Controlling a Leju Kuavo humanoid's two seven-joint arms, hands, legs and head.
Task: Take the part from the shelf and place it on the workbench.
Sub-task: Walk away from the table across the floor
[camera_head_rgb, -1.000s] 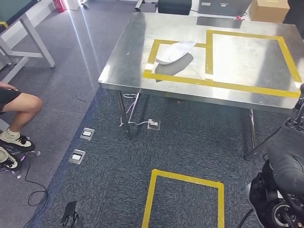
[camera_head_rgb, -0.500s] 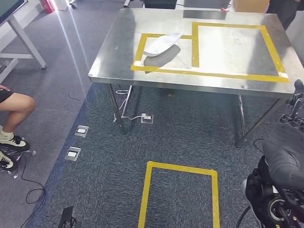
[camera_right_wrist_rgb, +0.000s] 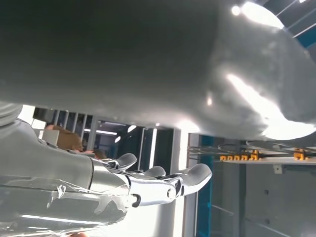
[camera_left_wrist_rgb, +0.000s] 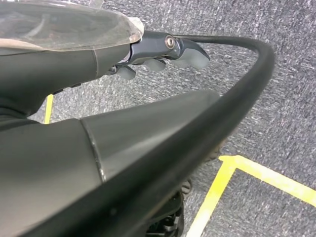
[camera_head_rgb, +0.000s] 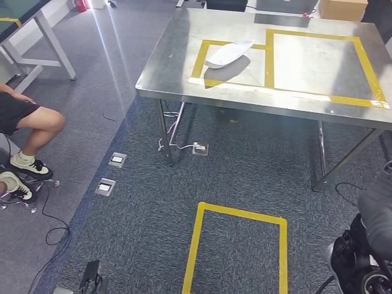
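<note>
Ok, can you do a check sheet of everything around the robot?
Surface: steel workbench, yellow tape boxes.
Job's things: white curved piece in the smaller taped box.
Clutter: cardboard box near the far corner.
Hands: left hand and right hand have fingers stretched out; grip unclear.
Cables: black cable on carpet.
Surroundings: seated person, yellow floor square.

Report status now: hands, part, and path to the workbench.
Left hand, right hand: fingers straight, grip unclear. Workbench ahead; white piece in its smaller taped box. Person seated left.
</note>
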